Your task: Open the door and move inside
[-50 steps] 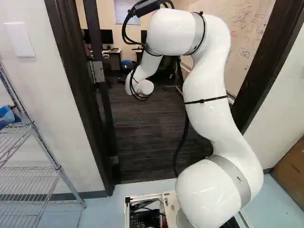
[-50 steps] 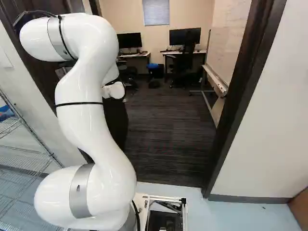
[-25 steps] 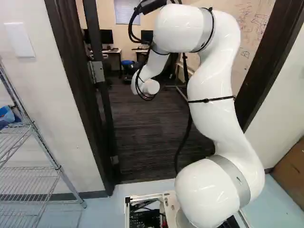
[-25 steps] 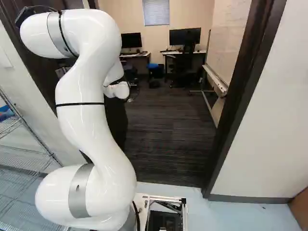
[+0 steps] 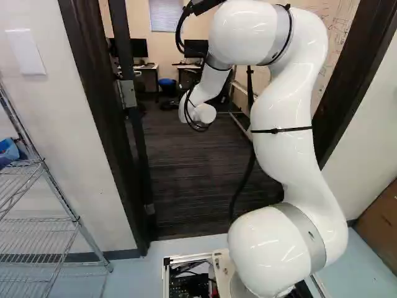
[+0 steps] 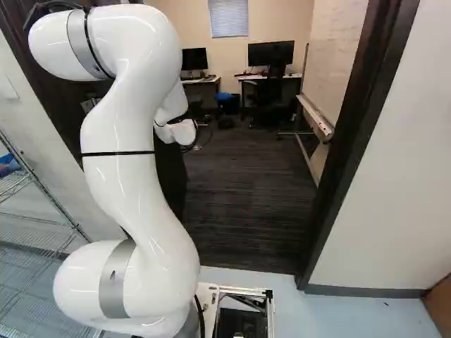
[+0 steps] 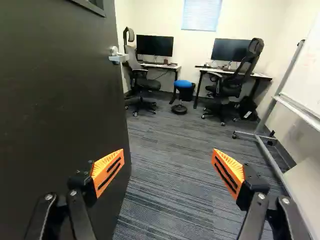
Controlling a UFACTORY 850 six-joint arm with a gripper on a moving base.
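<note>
Left base view: door (image 5: 122, 43) is swung inward, its hinge (image 5: 127, 93) edge near the left side of the frame (image 5: 93, 93). Arm (image 5: 282, 133) reaches up and into the opening; base (image 5: 186, 257) sits short of the dark floor (image 5: 192, 180). Opening part looks done, moving in looks next. Risk: driving with the arm raised and bent out like this could bring the elbow or the hanging cable (image 5: 244, 186) against the frame.

Right base view: most of the gap is right of the arm, up to the far jamb (image 6: 352, 127). Base looks a bit left-heavy in the opening, so going straight could scrape the left side; overcorrecting right could clip that jamb. Can't judge true clearance.

Wrist view: gripper (image 7: 167, 162) open, orange pads (image 7: 107, 172) wide apart, nothing between them. Door fills the side by one finger, handle (image 7: 119, 57) ahead, ungripped. Contact with that finger: can't tell. If the door swings back, it could hit finger or arm, since nothing grips it. Swerving away too far could catch the whiteboard (image 7: 307, 85) stand (image 7: 272, 162).
</note>
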